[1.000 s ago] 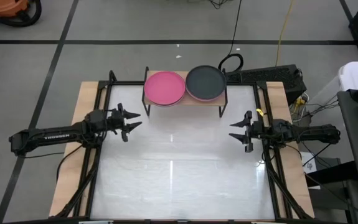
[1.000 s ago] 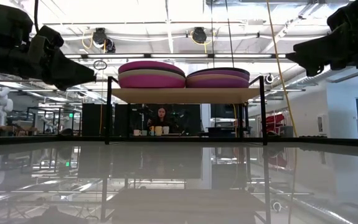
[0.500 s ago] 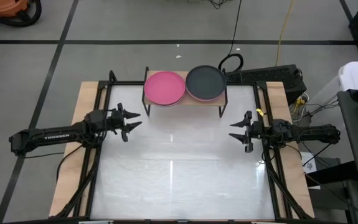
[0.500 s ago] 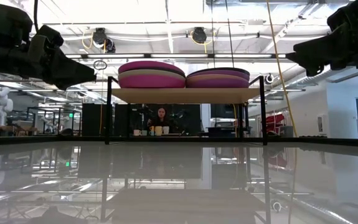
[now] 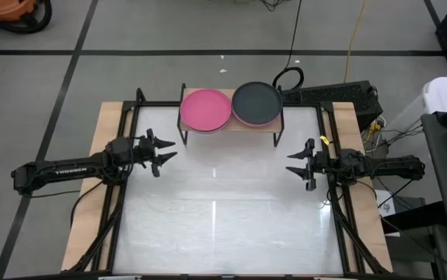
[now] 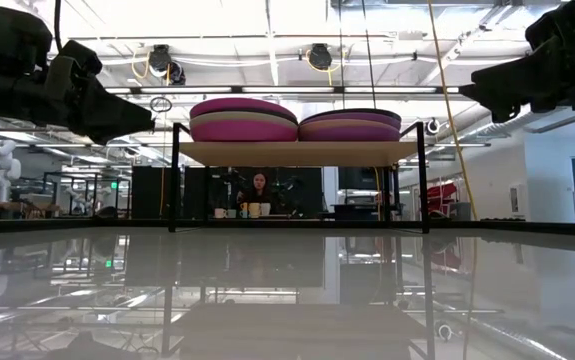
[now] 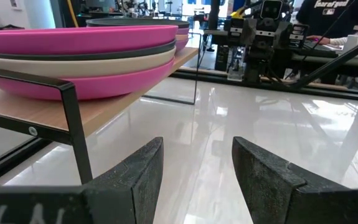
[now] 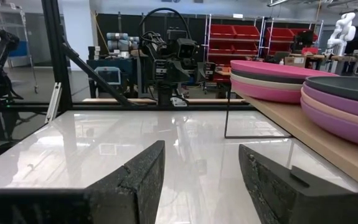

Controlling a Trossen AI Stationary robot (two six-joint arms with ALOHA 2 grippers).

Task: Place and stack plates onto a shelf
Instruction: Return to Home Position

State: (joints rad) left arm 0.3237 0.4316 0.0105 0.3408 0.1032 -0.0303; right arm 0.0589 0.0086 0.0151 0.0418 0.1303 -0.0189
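Two stacks of plates sit on the light-wood shelf [image 5: 231, 125] at the table's far edge. The left stack [image 5: 205, 109] has a hot pink plate on top, with dark grey, beige and hot pink below [image 7: 85, 59]. The right stack [image 5: 256, 103] has a dark grey plate on top over purple and light pink ones [image 8: 340, 102]. My left gripper [image 5: 163, 152] hovers open above the table's left side, near the shelf's left legs. My right gripper [image 5: 295, 163] hovers open at the table's right side. Both hold nothing.
The glossy white tabletop [image 5: 223, 210] stretches toward the near edge between the arms. Black frame rails [image 5: 118, 132] run along the table's left and right sides. Cables and a power strip [image 5: 340, 97] lie beyond the far right corner. A person [image 6: 259, 187] sits in the room behind.
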